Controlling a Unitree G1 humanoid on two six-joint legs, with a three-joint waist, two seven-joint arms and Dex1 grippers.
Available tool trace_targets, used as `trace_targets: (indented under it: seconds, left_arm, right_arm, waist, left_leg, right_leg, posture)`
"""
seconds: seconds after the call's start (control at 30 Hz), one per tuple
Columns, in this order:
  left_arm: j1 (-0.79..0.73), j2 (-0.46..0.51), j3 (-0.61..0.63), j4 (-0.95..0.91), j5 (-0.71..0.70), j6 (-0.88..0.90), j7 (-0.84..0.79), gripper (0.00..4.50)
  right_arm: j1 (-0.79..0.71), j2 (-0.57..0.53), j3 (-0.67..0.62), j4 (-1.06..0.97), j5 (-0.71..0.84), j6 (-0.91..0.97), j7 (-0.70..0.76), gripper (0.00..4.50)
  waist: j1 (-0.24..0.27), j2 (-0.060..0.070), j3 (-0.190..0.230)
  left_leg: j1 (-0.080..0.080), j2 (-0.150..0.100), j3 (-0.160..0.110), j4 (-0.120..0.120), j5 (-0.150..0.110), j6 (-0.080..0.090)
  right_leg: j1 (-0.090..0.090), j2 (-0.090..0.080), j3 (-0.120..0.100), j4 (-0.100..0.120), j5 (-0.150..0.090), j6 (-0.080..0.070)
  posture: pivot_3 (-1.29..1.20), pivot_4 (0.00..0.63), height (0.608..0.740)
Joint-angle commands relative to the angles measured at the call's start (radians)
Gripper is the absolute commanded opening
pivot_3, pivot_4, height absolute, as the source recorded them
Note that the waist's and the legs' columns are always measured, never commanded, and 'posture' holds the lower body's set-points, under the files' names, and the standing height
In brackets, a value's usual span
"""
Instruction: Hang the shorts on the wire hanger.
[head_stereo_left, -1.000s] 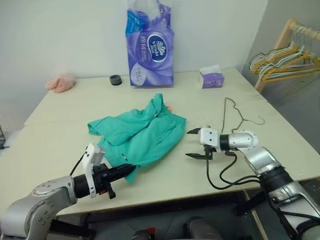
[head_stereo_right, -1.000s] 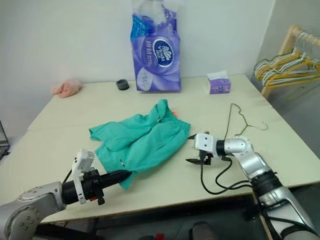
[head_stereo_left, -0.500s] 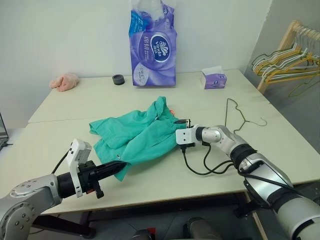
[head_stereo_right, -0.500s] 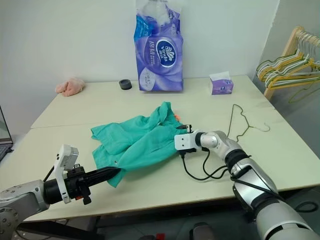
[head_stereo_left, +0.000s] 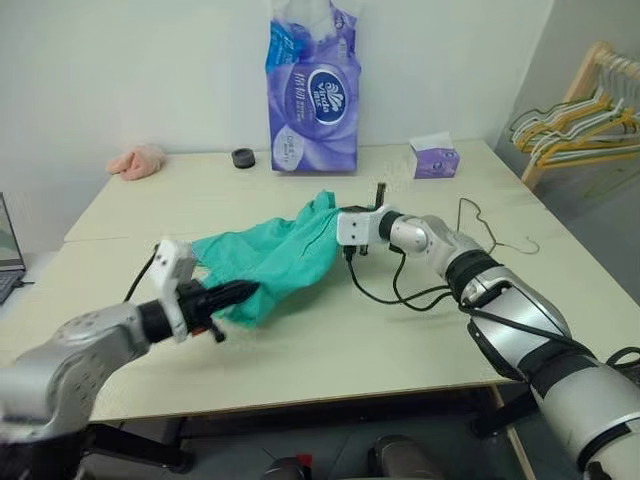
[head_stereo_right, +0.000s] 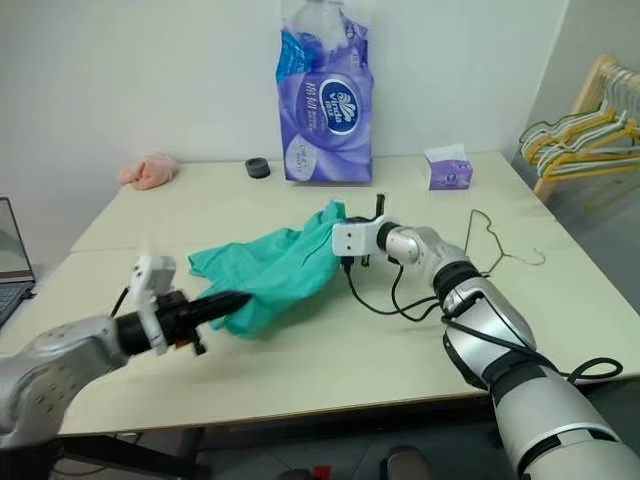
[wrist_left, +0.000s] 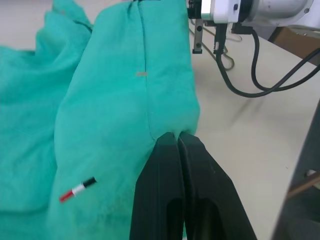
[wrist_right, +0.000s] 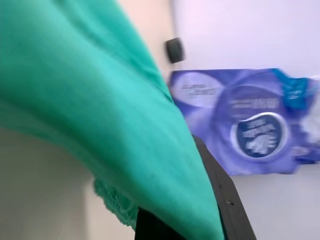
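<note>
**Both pincers clamped on the shorts above the bench**

The teal-green cloth shorts (head_stereo_left: 270, 255) hang stretched between the two arms over the pale cream bench (head_stereo_left: 400, 340). The left pincer (head_stereo_left: 238, 293) is closed on one lower corner of the cloth; the right pincer (head_stereo_left: 330, 215) is closed on the opposite upper edge, its fingers buried in fabric. The thin olive-grey wire hanger (head_stereo_left: 480, 232) lies flat on the bench beside the right forearm, apart from the shorts.
</note>
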Motion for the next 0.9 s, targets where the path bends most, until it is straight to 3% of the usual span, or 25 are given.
trace_targets:
  seconds: [0.03,0.17,0.23,0.33,0.53,0.7,0.83,0.9]
  left_arm:
    - [-0.302,0.006,-0.045,0.306,0.251,-0.326,0.11,0.0]
    - [-0.569,0.065,-0.059,0.567,0.476,-0.685,0.271,0.0]
    - [-0.554,0.112,-0.098,0.571,0.567,-0.818,0.265,0.0]
    - [-0.411,0.138,-0.115,0.503,0.579,-0.831,0.189,0.0]
    - [-0.024,0.223,-0.125,0.205,0.525,-0.696,-0.037,0.0]
    - [0.269,0.336,-0.066,-0.067,0.364,-0.47,-0.25,0.0]
    - [0.486,0.428,0.041,-0.228,0.212,-0.284,-0.404,0.0]
    - [0.544,0.443,0.076,-0.26,0.186,-0.246,-0.433,0.0]
  right_arm:
    - [-0.186,-0.035,-0.085,-0.014,0.039,-0.007,-0.12,0.06]
    - [-0.276,-0.106,-0.104,-0.029,0.003,-0.091,-0.277,0.06]
    - [-0.272,-0.142,-0.095,-0.039,-0.02,-0.137,-0.314,0.06]
    - [-0.195,-0.165,-0.07,-0.043,-0.034,-0.192,-0.251,0.06]
    - [0.065,-0.159,-0.041,-0.106,0.013,-0.308,0.118,0.06]
    - [0.298,-0.199,-0.026,-0.374,0.168,-0.323,0.534,0.06]
    - [0.506,-0.277,-0.025,-0.838,0.459,0.007,0.941,0.06]
    - [0.581,-0.337,-0.01,-1.032,0.538,0.168,1.078,0.06]
  waist:
    - [-0.002,-0.001,0.001]
    - [-0.021,-0.005,-0.003]
    - [-0.037,-0.005,-0.005]
    - [-0.067,0.001,-0.014]
    - [-0.12,0.001,-0.015]
    - [-0.124,0.001,-0.014]
    - [-0.107,0.001,-0.014]
    - [-0.084,0.001,-0.014]
  left_leg:
    - [-0.003,0.0,-0.001,-0.002,0.003,-0.002]
    - [-0.005,0.001,0.002,-0.006,0.006,-0.008]
    - [-0.005,0.0,0.008,-0.015,0.005,-0.009]
    - [-0.003,0.001,0.018,-0.021,0.005,-0.008]
    - [-0.002,0.0,0.027,-0.014,-0.002,0.005]
    - [-0.001,0.003,0.025,-0.015,-0.001,0.008]
    - [0.0,0.003,0.023,-0.015,-0.001,0.008]
    - [0.0,0.003,0.022,-0.014,-0.001,0.008]
  right_leg:
    - [-0.005,0.0,0.0,-0.002,0.003,-0.001]
    - [-0.011,0.0,0.004,-0.002,0.005,-0.001]
    - [-0.015,-0.003,0.009,-0.003,0.002,0.004]
    - [-0.017,-0.004,0.018,-0.003,-0.001,0.008]
    - [-0.016,-0.004,0.027,-0.001,0.001,0.013]
    - [-0.016,-0.001,0.025,-0.001,0.003,0.011]
    - [-0.014,-0.001,0.024,-0.001,0.002,0.011]
    - [-0.013,-0.001,0.023,-0.002,0.002,0.011]
  posture:
    - [-0.15,0.0,0.74]
    - [-0.16,0.0,0.74]
    - [-0.16,0.0,0.74]
    - [-0.16,0.0,0.74]
    - [-0.16,0.011,0.74]
    - [-0.15,0.016,0.74]
    - [-0.15,0.013,0.74]
    - [-0.15,0.014,0.74]
